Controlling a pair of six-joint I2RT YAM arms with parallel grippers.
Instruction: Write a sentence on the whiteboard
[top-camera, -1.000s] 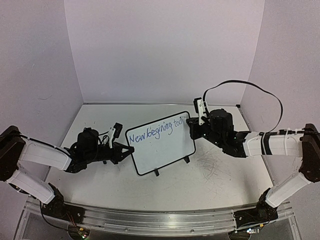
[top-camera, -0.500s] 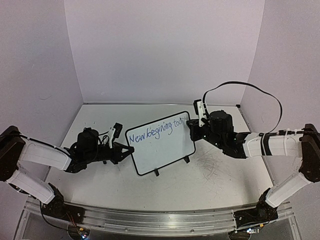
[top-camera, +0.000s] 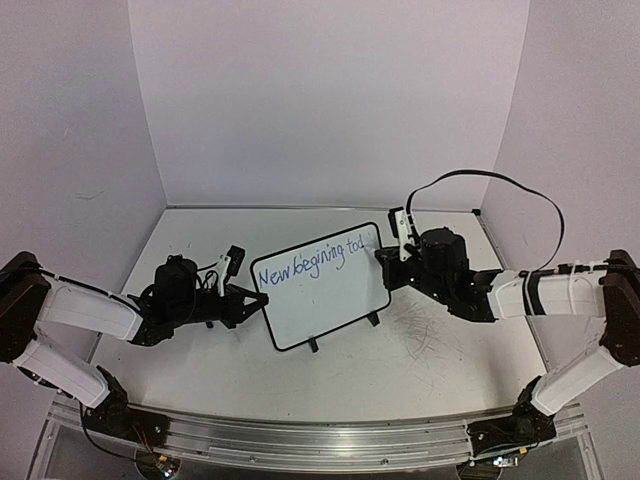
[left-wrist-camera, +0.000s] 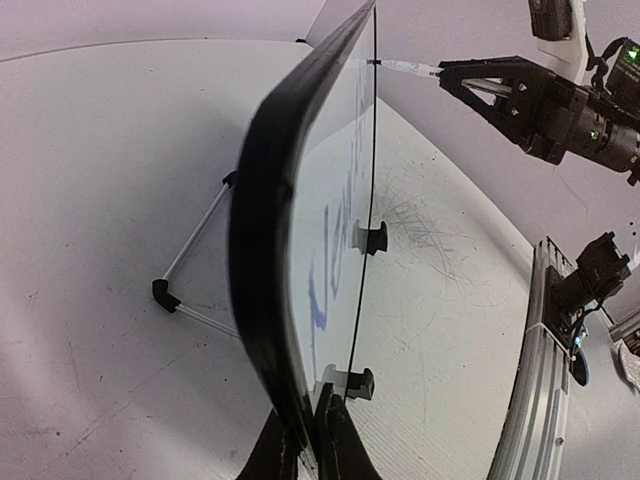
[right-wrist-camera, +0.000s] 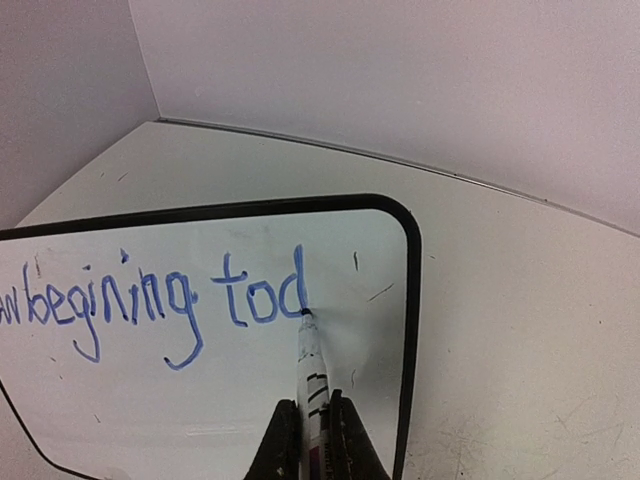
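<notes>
Two whole words and the start of a third stand on the whiteboard. The sentence reads "New begining tod" in blue, climbing toward the board's upper right corner.

My right end effector is clamped on a marker, low in the middle of the right wrist view. The marker's tip rests at the foot of the "d". I judge the last word unfinished, with a couple of letters to come and little bare board before the frame on that side.

My left end effector is pinched together on the board's black frame at its left edge, steadying it.

The board stands in the middle of the top view, on the worktop. It leans back on its wire stand, with two small black feet in front. Its white face carries a few faint grey marks, and the frame's corners are rounded.
</notes>
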